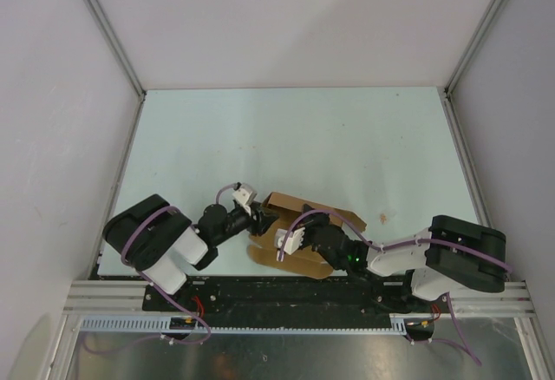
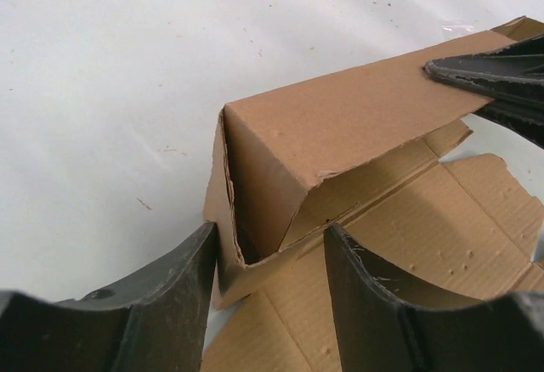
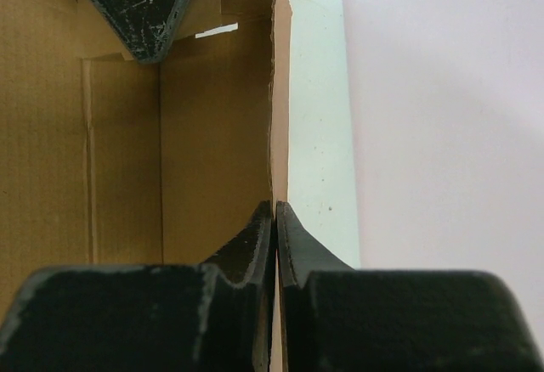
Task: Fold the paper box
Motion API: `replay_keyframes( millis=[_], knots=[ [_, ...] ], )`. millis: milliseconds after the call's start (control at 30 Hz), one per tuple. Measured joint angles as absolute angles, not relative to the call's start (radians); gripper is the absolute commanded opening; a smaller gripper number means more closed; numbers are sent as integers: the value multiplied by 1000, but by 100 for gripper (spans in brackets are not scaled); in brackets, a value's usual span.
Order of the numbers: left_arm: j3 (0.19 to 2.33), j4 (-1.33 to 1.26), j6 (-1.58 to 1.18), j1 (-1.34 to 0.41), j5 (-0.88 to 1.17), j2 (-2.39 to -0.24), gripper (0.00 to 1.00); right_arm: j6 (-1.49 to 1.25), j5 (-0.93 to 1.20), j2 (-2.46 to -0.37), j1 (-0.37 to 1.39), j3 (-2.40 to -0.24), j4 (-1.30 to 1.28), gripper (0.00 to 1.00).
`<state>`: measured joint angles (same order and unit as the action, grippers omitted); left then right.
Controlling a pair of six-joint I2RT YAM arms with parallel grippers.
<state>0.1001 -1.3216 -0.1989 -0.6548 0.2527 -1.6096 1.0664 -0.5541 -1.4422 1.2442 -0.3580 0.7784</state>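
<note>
Box (image 1: 279, 201) sits half folded on the worktop (image 1: 303, 137), near the front edge, right between my two arms. My right pincer (image 3: 274, 211) is clamped on one thin upright wall of it. My left pincer (image 2: 270, 240) is apart, fingers straddling the box's end corner.

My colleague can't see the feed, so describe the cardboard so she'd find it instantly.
On the pale table, look at the middle of its near edge. The paper box lies there, a flat sheet with one side folded up. It is the only brown thing, and the right end effector pinches that raised side.
</note>
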Motion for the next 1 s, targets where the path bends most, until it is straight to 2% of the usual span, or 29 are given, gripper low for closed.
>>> replay_keyframes(
  millis=[100, 633, 800, 1000],
  knots=[
    [100, -1323, -197, -655, 239, -1610, 50, 1066, -558, -1444, 1245, -358, 781, 6],
    [114, -1322, -190, -662, 240, -1630, 46, 1065, -561, -1448, 1248, -360, 782, 6],
    [124, -1322, -183, -687, 210, -1643, 51, 1065, -562, -1447, 1249, -360, 777, 7],
    [132, -1322, -173, -729, 141, -1654, 56, 1051, -565, -1443, 1254, -362, 760, 16]
  ],
)
